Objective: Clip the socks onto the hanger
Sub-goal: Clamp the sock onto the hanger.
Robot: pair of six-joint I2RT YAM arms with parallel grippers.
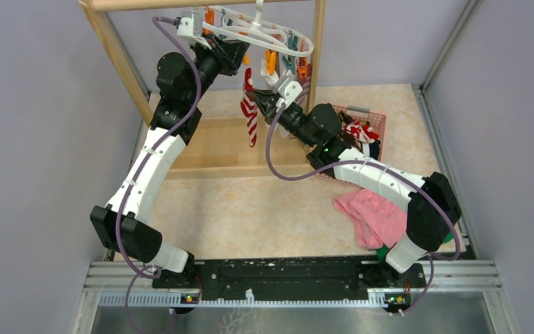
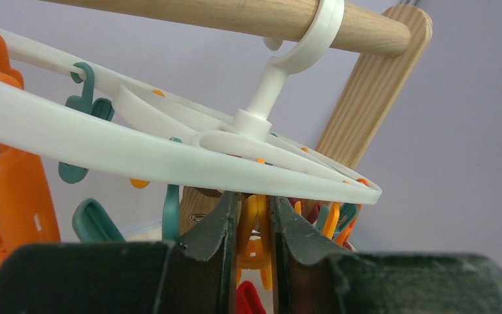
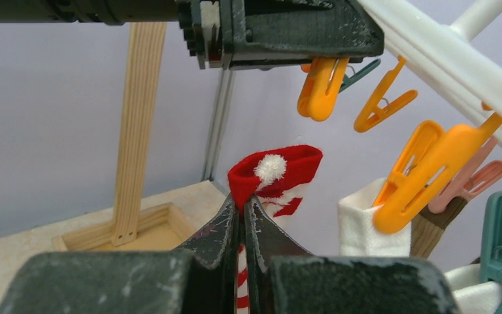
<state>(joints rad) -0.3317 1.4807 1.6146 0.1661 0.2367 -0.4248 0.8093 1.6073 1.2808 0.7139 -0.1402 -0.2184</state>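
My right tool is clamped shut on the red cuff of the red-white striped sock. It holds the cuff up just under the hanger, and the rest of the sock hangs down over the far middle of the table. My left tool sits right under the hanger's white ring, its fingers pinched onto an orange clip. The hanger's hook loops over the top rod of the wooden rack, which stands along the far edge toward the left corner. A white sock hangs from another clip beside the striped one. Toward the far right corner a pink basket holds more socks, and a pink cloth lies near the right edge. The table is mottled beige, and pale lilac walls close it in on the left, far and right sides.
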